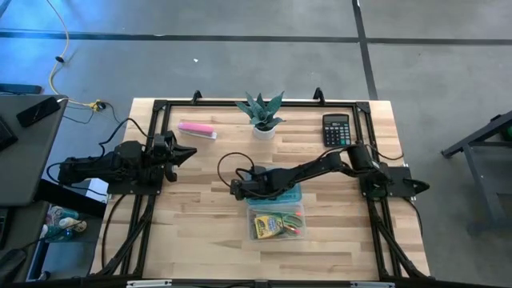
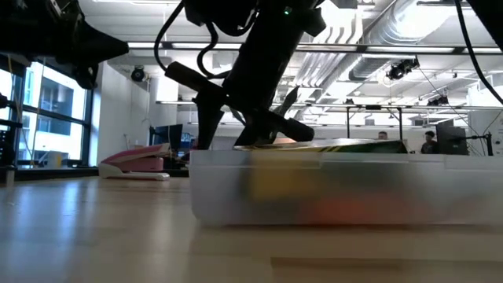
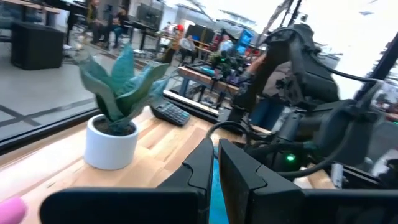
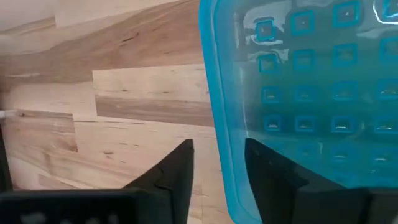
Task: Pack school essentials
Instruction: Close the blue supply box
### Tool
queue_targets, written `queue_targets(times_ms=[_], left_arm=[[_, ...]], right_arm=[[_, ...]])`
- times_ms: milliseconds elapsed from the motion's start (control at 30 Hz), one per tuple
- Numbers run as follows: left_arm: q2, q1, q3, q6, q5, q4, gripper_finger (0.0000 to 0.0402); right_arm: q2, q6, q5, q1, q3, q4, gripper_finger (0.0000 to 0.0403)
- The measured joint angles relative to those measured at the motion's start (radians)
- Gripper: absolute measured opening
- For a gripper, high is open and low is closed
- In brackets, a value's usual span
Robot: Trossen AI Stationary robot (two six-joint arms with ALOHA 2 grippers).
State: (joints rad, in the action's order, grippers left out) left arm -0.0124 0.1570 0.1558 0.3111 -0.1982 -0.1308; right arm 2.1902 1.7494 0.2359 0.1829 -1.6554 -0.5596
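Observation:
A clear plastic box [image 1: 276, 222] stands at the table's middle near side and holds school essentials [image 1: 278, 227], yellow-green and red. A translucent blue lid [image 4: 311, 93] lies on the table just beyond the box. My right gripper [image 4: 217, 146] reaches in from the right and slants down at the lid's left edge. It is open, with one finger on each side of that edge. My left gripper [image 3: 213, 168] is shut, holds nothing and hangs level above the table's left side [image 1: 186, 152]. My right gripper has the blue lid's edge [image 4: 217, 124] between its parted fingers, slanting down from above. One finger [image 4: 177, 177] stands clear of the edge over bare wood. Whether the other finger [image 4: 270, 177] touches the lid I cannot tell. The lid rests on the table.
A pink bar [image 1: 197, 130] lies far left, a potted plant [image 1: 262, 116] stands at the far middle and a black calculator [image 1: 336, 130] lies far right. Bare wood lies left of the box. A black frame runs along the table's edges.

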Motion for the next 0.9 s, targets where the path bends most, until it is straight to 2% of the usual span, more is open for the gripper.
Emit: queue_targets(times_ms=[133,333,533,733,900], left_arm=[[0.000,0.000,0.000,0.000,0.053,0.008,0.0017],[0.000,0.000,0.000,0.000,0.108,0.008,0.0017],[0.000,0.000,0.000,0.000,0.113,0.004,0.0017],[0.000,0.000,0.000,0.001,0.162,-0.001,0.0017],[0.000,0.000,0.000,0.024,0.165,-0.003,0.0032]], right_arm=[[-0.003,0.004,0.026,0.003,0.000,0.000,0.0148],[-0.022,0.000,0.079,0.015,0.000,0.003,0.0150],[-0.058,-0.027,0.132,0.028,0.000,0.000,0.0149],[-0.101,-0.056,0.218,0.043,0.000,-0.009,0.0149],[-0.124,-0.075,0.241,0.049,0.000,-0.034,0.0149]])
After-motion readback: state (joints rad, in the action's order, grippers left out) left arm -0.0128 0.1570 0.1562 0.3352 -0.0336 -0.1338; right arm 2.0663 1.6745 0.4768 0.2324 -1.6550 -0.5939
